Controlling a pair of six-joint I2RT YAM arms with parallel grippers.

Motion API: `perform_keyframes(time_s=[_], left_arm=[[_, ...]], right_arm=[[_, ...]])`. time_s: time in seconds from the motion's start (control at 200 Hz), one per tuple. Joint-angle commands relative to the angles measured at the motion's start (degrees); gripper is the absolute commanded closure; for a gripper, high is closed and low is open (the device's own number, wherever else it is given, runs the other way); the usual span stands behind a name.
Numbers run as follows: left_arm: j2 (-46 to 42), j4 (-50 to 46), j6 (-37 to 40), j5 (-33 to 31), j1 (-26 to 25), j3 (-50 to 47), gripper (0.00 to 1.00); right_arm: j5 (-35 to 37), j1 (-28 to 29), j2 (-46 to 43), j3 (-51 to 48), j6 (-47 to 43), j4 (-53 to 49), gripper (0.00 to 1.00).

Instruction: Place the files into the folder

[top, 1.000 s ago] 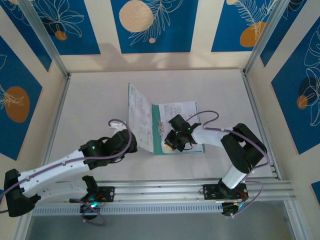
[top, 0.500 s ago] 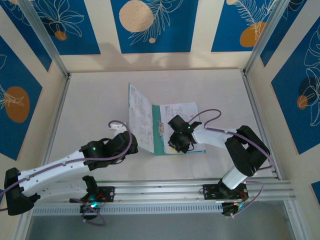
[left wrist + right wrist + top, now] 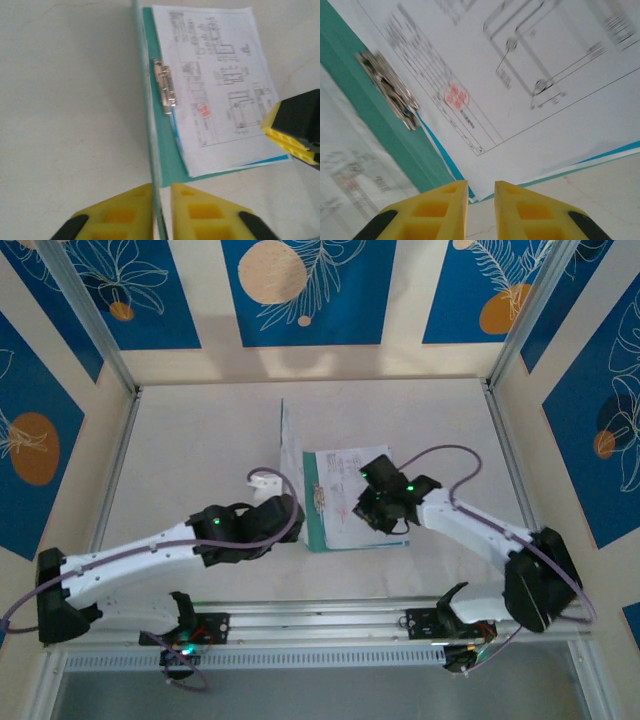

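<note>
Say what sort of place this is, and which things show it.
Probably a robot lab test cell: a left arm and right arm bolted to a metal rail, a white table, and printed panels walling it in.

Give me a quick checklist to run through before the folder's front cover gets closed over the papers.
1. Files lie flat on the folder back panel: ok.
2. Front cover stands upright between the left gripper fingers: ok.
3. Left gripper's hold on it is firm: cannot tell.
4. Right gripper empty, jaws slightly apart: ok.
5. Right gripper clear of the closing cover's path: not ok, it hovers over the files.
6. Files tucked under the metal clip: cannot tell.
</note>
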Motion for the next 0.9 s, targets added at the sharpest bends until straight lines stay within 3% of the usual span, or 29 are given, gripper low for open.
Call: perform_keyframes(time_s=[0.0,0.17,0.29,0.4,0.42,0.5,0.555,0.67,0.895], left_arm=[[5.3,-1.7,5.1,-3.2,-3.3,6.5,0.71],[17.4,8.3,9.8,3.0,-7.2,13.7,0.4],[26.8,16.1,11.8,12.5,-7.9,19.1,0.23],[31.6,21.3,11.4,19.2,-7.9,22.2,0.07],[32.0,21.9,11.1,19.8,-7.9,22.4,0.0],[31.4,23.7,10.8,20.8,-7.8,22.0,0.0],[30.1,24.8,10.4,21.5,-7.2,20.6,0.0],[24.5,30.6,7.6,24.1,-4.4,12.9,0.0],[7.8,34.4,5.2,22.9,2.8,-5.0,0.0]], right_arm=[[3.3,-5.7,-7.6,-2.5,-3.3,-8.0,0.75],[1.9,-18.8,-18.7,-3.3,-11.2,-14.7,0.7],[0.9,-27.2,-24.2,-1.4,-17.5,-19.4,0.64],[-0.9,-33.9,-26.8,1.2,-23.0,-22.1,0.53],[-1.3,-34.8,-27.0,1.7,-24.0,-22.6,0.5],[-3.9,-37.9,-26.8,3.1,-27.5,-23.3,0.34],[-6.3,-39.2,-26.5,3.7,-29.4,-22.8,0.01],[-9.1,-40.1,-26.2,3.7,-31.8,-21.3,0.01],[-5.4,-40.7,-26.8,4.0,-34.4,-19.7,0.01]])
